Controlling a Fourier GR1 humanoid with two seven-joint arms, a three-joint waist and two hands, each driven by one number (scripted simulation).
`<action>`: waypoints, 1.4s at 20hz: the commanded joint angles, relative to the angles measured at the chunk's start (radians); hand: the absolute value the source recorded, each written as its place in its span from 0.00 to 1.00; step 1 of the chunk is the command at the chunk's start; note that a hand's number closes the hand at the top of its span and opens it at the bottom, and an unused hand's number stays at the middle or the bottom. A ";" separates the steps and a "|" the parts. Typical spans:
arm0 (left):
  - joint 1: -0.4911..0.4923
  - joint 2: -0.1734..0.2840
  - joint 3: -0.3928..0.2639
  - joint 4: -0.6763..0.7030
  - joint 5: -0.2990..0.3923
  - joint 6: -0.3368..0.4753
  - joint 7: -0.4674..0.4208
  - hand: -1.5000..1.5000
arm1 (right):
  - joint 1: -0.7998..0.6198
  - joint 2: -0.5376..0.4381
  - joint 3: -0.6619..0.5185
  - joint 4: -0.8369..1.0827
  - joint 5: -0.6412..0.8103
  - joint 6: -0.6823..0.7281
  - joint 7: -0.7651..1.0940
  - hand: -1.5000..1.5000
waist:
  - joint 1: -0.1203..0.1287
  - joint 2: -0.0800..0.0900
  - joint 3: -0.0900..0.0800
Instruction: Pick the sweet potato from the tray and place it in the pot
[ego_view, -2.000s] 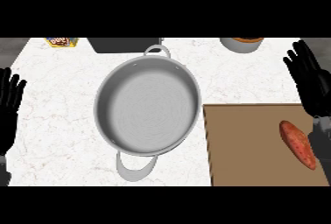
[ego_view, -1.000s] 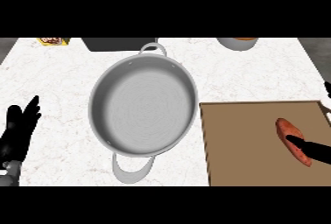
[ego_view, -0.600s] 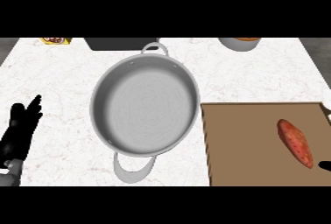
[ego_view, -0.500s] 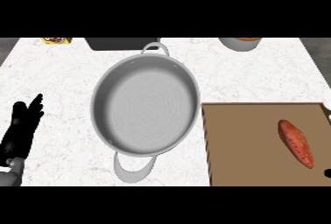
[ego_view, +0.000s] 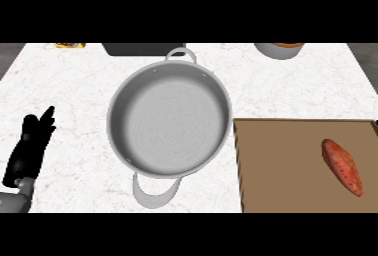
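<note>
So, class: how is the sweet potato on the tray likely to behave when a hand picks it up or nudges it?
The sweet potato looks solid, so it probably stays stiff when lifted. Its long rounded body with tapered ends suggests it may roll sideways on the flat tray if nudged. A grasp across its thicker middle seems safer, since the narrow ends could slip from the fingers.

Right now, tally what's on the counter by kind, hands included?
Large grey metal pot with two handles: 1
Flat brown rectangular tray: 1
Orange-red sweet potato, lying on the tray: 1
Grey bowl at the far edge: 1
Dark rectangular object at the far edge: 1
Small yellow item at the far left: 1
Black left hand, open: 1
Total: 7
</note>
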 joint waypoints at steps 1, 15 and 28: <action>-0.016 -0.009 0.016 -0.025 -0.022 -0.023 0.016 0.50 | -0.024 0.054 0.015 0.044 0.035 0.070 0.041 0.00 | 0.002 0.000 0.002; -0.005 -0.059 0.105 0.000 -0.075 -0.096 0.008 0.50 | -0.074 0.321 0.099 0.195 0.307 0.154 0.022 0.00 | 0.003 0.000 0.002; 0.019 -0.120 0.141 -0.084 -0.150 -0.131 0.063 0.50 | -0.249 0.476 0.080 0.451 0.512 0.231 -0.070 0.00 | 0.010 0.000 0.002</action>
